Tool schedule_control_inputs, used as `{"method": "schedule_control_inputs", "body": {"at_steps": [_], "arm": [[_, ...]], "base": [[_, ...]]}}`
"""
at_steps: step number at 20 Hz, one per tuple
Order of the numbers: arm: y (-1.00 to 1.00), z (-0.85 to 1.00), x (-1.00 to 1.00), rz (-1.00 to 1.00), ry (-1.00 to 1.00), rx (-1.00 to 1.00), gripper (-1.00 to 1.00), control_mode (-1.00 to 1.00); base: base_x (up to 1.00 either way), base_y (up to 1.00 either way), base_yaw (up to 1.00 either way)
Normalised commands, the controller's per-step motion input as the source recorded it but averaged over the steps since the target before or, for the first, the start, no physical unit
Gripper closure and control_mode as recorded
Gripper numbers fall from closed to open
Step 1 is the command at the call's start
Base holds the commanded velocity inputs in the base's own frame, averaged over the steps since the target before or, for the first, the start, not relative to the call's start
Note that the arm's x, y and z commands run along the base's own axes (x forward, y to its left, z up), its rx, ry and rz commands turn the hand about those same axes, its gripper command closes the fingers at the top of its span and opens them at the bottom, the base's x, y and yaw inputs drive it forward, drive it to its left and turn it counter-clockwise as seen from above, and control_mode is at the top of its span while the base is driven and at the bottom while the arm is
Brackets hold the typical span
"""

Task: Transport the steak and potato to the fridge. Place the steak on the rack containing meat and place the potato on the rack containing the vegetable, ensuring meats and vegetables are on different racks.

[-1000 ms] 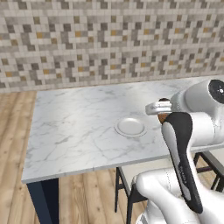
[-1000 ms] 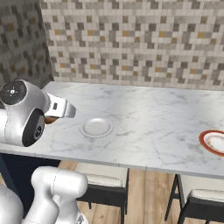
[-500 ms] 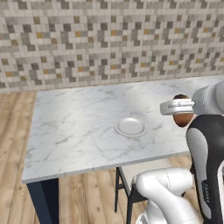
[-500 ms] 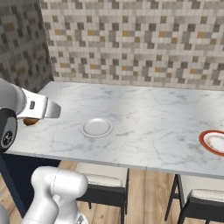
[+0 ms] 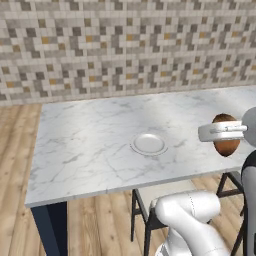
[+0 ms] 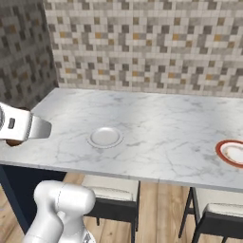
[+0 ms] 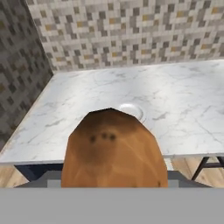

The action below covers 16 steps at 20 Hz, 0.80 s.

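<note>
The brown potato (image 7: 113, 148) sits large and close in the hand view, covering the fingertips. My gripper (image 5: 220, 132) is shut on the potato (image 5: 227, 145), holding it in the air off the counter's near right edge. In the right base view the gripper (image 6: 28, 128) hangs at the far left, off the counter's front corner, with a sliver of potato (image 6: 15, 142) under it. The steak and the fridge are out of view.
A small white plate (image 5: 148, 144) (image 6: 105, 137) rests mid-counter on the marble counter (image 5: 90, 150). A red-rimmed plate (image 6: 232, 153) lies at the counter's right end. Stools (image 6: 109, 194) stand under the front edge, and a tiled wall runs behind.
The arm has swung back from above the counter to beyond its near edge, taking the potato along. The plates have stayed put.
</note>
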Motion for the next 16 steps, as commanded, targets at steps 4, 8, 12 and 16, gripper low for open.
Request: {"method": "schedule_control_inputs", "body": {"at_steps": [4,8,12,16], "arm": [[0.00,0.00,0.00,0.00,0.00,0.00,1.00,1.00],[0.00,0.00,0.00,0.00,0.00,0.00,1.00,1.00],[0.00,0.00,0.00,0.00,0.00,0.00,1.00,1.00],[0.00,0.00,0.00,0.00,0.00,0.00,1.00,1.00]], "base": [[-0.54,0.21,0.00],[-0.25,1.00,0.00],[0.16,1.00,0.00],[0.18,1.00,0.00]]}}
